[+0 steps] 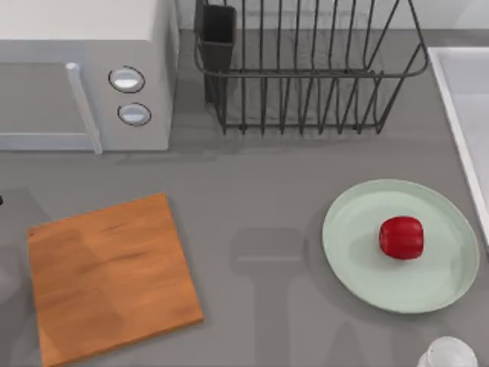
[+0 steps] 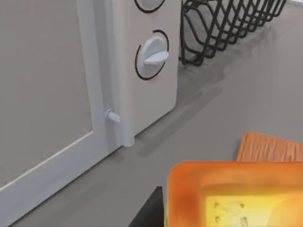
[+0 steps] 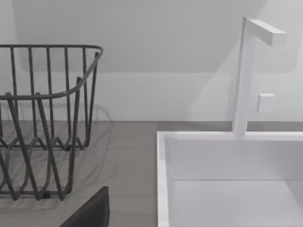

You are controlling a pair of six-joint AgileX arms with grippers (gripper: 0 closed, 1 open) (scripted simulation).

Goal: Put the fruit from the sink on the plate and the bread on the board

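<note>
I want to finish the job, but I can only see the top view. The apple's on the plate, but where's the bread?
Observer: The bread is up close in the left wrist view, held in the left gripper. It is probably just off the left of your picture.
Operator: Is it near the board?
Observer: Yes. A corner of the board shows just behind the bread, and the microwave is beyond that.
Operator: What does the right arm see?
Observer: Its wrist camera faces the sink, where a white tap stands at the back rim.
</note>
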